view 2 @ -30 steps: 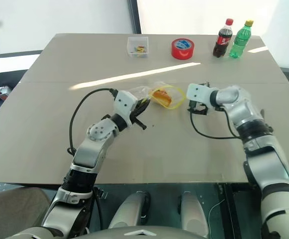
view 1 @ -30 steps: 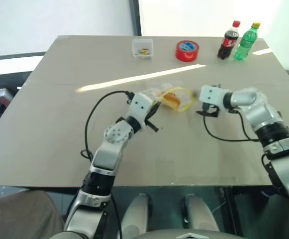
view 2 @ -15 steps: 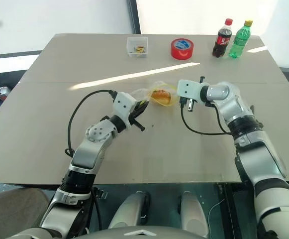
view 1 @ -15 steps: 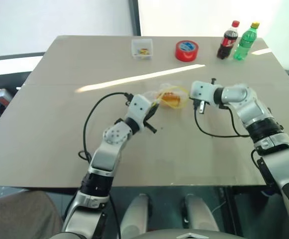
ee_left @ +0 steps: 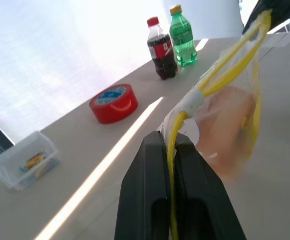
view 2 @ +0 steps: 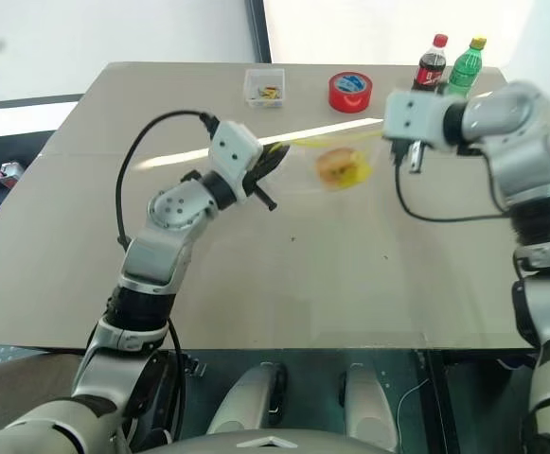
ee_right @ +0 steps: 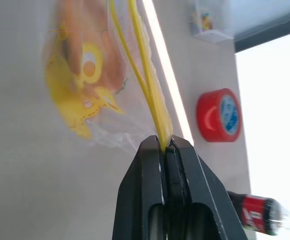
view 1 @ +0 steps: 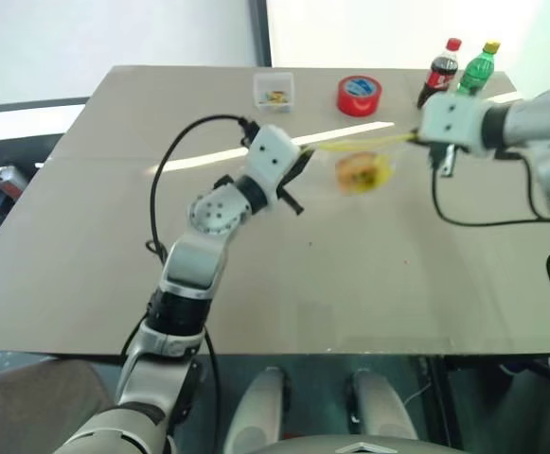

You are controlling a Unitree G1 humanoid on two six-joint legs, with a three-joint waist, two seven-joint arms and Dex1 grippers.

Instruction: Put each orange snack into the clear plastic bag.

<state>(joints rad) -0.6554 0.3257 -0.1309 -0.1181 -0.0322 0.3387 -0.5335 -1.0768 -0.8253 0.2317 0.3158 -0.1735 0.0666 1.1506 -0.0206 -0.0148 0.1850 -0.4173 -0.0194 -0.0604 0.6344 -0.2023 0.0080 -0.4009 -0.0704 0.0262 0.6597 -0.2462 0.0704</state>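
clear plastic bag (view 1: 358,166) raised, left gripper (ee_left: 167,145), right gripper (ee_right: 165,145) pinching strip

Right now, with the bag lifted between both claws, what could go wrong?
1. The clear plastic bag hangs off the table by its yellow strip alone, pinched at one end by the left claw and at the other by the right claw; a slip could drop it.
2. Pulling the claws further apart may tear the thin plastic.
3. Tilting could spill the orange snacks.
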